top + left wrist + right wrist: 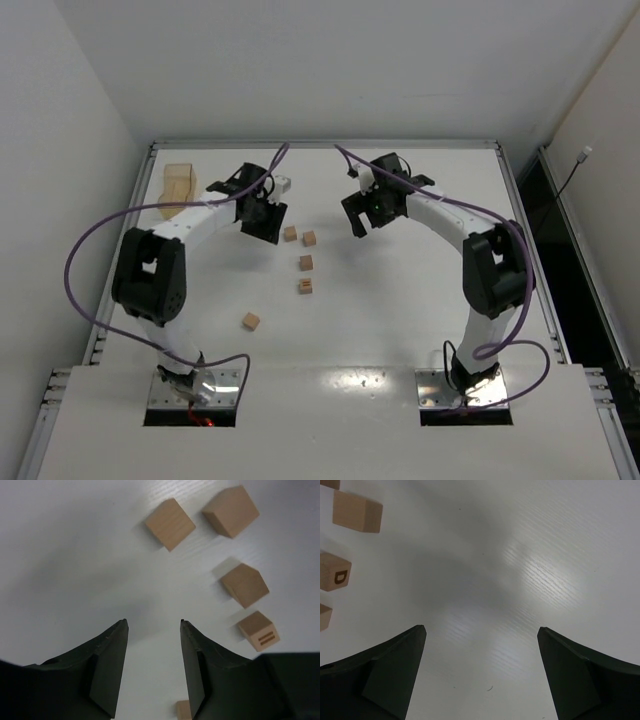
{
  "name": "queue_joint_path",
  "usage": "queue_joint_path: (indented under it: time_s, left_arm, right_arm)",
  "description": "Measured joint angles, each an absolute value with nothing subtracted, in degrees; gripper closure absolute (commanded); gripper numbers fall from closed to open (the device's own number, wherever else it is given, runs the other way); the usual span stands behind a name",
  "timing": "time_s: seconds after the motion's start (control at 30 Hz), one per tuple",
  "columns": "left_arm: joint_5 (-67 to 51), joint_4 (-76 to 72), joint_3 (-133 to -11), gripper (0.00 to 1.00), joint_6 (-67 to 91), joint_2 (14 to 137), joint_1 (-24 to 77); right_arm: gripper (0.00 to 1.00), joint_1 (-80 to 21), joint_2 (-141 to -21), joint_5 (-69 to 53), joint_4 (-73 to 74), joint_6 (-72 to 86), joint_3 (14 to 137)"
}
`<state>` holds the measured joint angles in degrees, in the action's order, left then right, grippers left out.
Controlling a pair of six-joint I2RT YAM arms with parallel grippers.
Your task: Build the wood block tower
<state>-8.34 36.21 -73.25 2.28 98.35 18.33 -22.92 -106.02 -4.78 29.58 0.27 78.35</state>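
The wooden cubes (306, 262) lie singly on the white table (400, 320), and none rests on another. Four of them form a loose group near the middle, between the two arms. A fifth cube (251, 321) lies apart, nearer to the left base. The left pincer (152, 622) hangs just beside the group, with its jaws moderately apart and nothing between them. The right pincer (481, 628) stands wide and empty above the table, to the right of the group. A larger tan box (178, 185) sits in the far left corner.
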Motion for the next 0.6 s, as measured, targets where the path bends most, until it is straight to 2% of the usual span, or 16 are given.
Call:
queue_joint_path:
  time_s: [0.2, 0.43, 0.6]
  left_arm:
    - [-8.73, 36.05, -82.04, 0.56, 4.21, 109.21, 20.29]
    - [-7.64, 35.90, -89.17, 0.54, 7.81, 112.84, 27.66]
    - [-5.02, 35.81, -92.66, 0.50, 10.94, 115.66, 31.07]
  right_arm:
    - [0.09, -22.13, -106.37, -1.76, 29.45, 1.76, 77.93]
    - [0.03, -18.33, -104.71, 3.05, 28.64, 2.68, 71.57]
    - [0.03, -14.87, -100.60, 8.69, 28.23, 4.91, 69.01]
